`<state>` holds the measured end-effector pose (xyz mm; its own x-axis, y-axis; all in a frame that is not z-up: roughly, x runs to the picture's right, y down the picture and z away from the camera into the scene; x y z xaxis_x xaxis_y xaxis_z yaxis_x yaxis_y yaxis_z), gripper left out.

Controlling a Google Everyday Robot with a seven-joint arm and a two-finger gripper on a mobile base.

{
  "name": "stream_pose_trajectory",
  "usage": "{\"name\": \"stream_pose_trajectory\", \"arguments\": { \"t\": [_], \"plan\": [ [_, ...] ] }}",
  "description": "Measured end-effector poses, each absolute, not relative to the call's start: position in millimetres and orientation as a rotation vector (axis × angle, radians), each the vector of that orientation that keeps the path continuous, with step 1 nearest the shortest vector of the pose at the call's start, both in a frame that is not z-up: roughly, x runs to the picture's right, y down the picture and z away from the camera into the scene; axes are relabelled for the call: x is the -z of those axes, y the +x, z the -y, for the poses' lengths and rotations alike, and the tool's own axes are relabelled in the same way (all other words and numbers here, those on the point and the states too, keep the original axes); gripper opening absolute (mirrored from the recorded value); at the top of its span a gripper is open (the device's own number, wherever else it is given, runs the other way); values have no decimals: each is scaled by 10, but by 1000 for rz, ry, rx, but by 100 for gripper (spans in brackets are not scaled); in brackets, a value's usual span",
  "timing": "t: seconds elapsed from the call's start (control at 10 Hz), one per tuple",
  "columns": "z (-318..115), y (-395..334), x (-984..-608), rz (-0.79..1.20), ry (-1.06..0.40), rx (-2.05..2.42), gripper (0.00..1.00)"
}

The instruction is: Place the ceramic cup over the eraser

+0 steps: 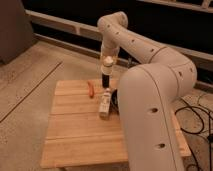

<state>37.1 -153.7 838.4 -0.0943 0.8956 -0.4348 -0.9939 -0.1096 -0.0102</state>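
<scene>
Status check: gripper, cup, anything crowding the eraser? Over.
Gripper shut, hanging over the table's far edge. Ceramic cup: held in the grip, lifted. Orange eraser uncovered on the table; white object lies close beside it, near the drop spot.
</scene>
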Motion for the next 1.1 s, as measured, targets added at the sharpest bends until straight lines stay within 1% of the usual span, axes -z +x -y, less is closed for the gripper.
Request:
{"name": "stream_pose_trajectory", "arguments": {
  "t": [0.4, 1.1],
  "plan": [
    [1491, 451, -8519, -361, -401, -1648, 12],
    [1508, 187, -8708, -369, -426, -1606, 12]
  ]
}}
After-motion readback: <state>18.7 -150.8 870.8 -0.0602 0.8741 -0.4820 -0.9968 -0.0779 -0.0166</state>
